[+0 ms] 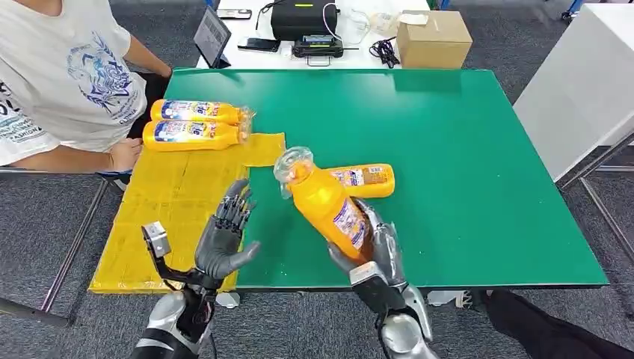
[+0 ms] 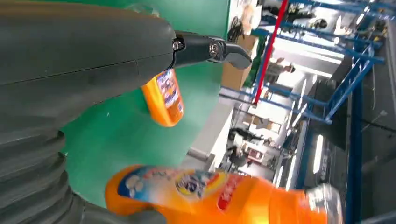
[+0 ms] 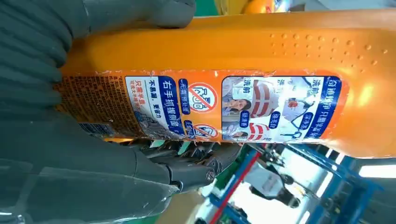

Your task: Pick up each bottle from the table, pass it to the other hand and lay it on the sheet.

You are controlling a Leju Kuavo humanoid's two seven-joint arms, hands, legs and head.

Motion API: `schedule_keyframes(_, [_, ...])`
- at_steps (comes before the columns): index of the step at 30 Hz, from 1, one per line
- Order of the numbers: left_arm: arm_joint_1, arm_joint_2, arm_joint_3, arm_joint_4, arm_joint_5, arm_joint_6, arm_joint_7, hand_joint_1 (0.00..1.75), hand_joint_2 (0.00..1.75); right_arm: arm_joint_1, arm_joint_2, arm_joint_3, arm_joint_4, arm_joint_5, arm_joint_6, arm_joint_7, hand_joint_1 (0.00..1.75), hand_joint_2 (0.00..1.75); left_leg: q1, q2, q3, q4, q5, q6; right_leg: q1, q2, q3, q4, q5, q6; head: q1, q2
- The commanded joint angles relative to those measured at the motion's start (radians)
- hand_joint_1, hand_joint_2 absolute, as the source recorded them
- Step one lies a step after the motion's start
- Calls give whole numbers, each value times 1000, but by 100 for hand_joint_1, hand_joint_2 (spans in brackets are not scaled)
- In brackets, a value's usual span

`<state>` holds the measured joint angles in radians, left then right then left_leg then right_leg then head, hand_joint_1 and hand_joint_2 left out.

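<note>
Green table (image 1: 463, 149): carries a yellow sheet (image 1: 172, 202) on the robot's left.
Sheet: two bottles (image 1: 193, 123) lie side by side at its far end.
Held bottle (image 1: 326, 202): raised, cap tilted toward the sheet.
Spare bottle (image 1: 370, 179): lies on the green just behind it.
Right hand (image 1: 374, 250): fingers wrapped round the held bottle's base.
Left hand (image 1: 224, 235): fingers spread, empty, beside the held bottle.

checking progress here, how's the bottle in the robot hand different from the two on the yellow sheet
The held bottle is lifted off the green table, gripped at its base by the right robot hand; the sheet bottles lie flat on the yellow sheet, untouched. The held bottle is tilted, cap pointing away from the robot; the sheet bottles lie side by side, caps to the right. All are orange with clear caps.
</note>
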<state>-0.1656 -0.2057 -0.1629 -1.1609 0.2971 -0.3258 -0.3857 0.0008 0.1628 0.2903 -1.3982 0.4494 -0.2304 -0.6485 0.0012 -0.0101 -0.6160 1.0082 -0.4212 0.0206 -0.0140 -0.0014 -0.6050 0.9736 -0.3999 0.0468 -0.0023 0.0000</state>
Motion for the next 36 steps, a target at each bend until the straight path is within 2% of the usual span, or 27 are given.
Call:
schedule_keyframes(1, [-39,44,-67,107,18,-9,14,0,175,-65,40,100,223,12,13,-4,175,175,0,3,4,-1,-1,-1,1,2,4,-1,0,-1,0,0])
schedule_keyframes(10, [-45,47,-65,137,-22,26,-3,0,175,-96,48,200,296,21,61,15,175,175,0,1,5,-1,-1,-1,1,1,4,-1,-1,-1,0,0])
schedule_keyframes(12, [-54,41,-57,162,-14,15,-2,0,175,-106,57,238,345,9,107,16,175,175,1,2,6,-1,-1,-1,1,2,5,-1,-1,-2,0,0])
schedule_keyframes(18, [-70,36,-44,196,20,-21,1,0,175,-129,52,316,427,17,127,10,175,175,1,1,6,-1,-1,-1,1,0,5,-2,-1,-2,0,0])
schedule_keyframes(23, [-53,42,-43,186,114,-127,37,0,175,-146,48,300,470,13,130,24,175,175,1,1,4,-1,0,-1,1,0,3,-1,-1,-1,0,0])
schedule_keyframes(36, [-32,59,-74,176,111,-156,34,0,175,-143,44,248,439,1,123,20,175,175,1,1,5,-1,-1,-1,1,0,5,-1,-1,-2,0,0])
